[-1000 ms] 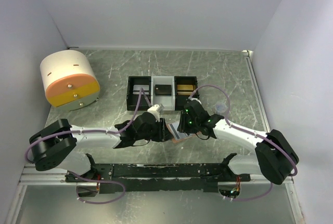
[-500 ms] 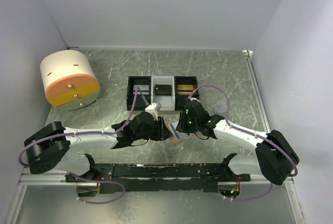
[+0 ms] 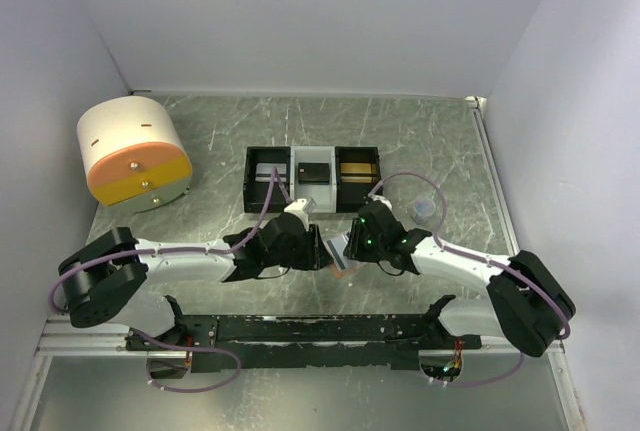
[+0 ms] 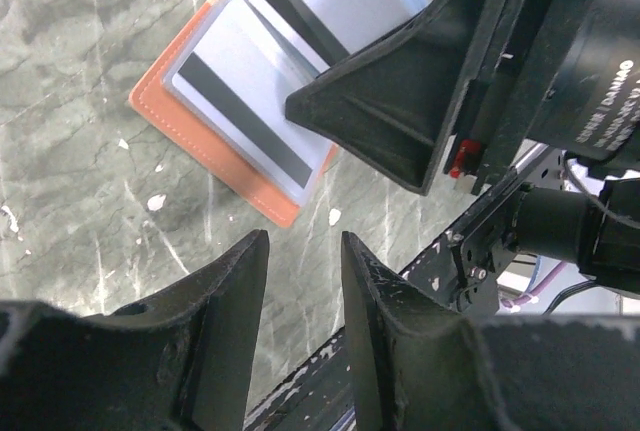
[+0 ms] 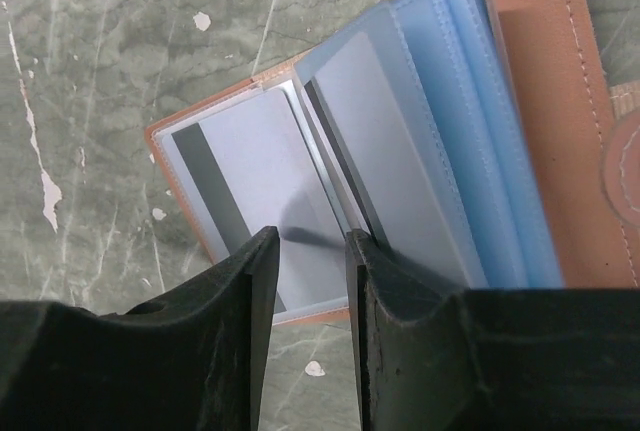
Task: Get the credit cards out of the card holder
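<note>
The salmon-orange card holder (image 3: 340,263) lies open on the table between my two grippers. In the right wrist view its orange cover (image 5: 540,101) holds light blue sleeves fanned up. One grey card (image 5: 250,191) with a dark stripe lies flat in the left sleeve. A second card (image 5: 390,171) stands tilted in a raised sleeve. My right gripper (image 5: 308,251) is open just over the holder's near edge, its right finger against the raised sleeve. My left gripper (image 4: 305,251) is open and empty, above bare table short of the holder (image 4: 190,146). Both cards (image 4: 250,101) show there too.
A black-and-white three-compartment tray (image 3: 313,176) stands behind the grippers with cards in it. A white and orange drum-shaped box (image 3: 135,151) sits at the far left. A small clear cup (image 3: 427,208) is right of the tray. The black base rail (image 3: 300,329) runs along the near edge.
My left gripper has stayed about where it was. My right gripper has moved slightly down and toward the near edge over the holder's open sleeves.
</note>
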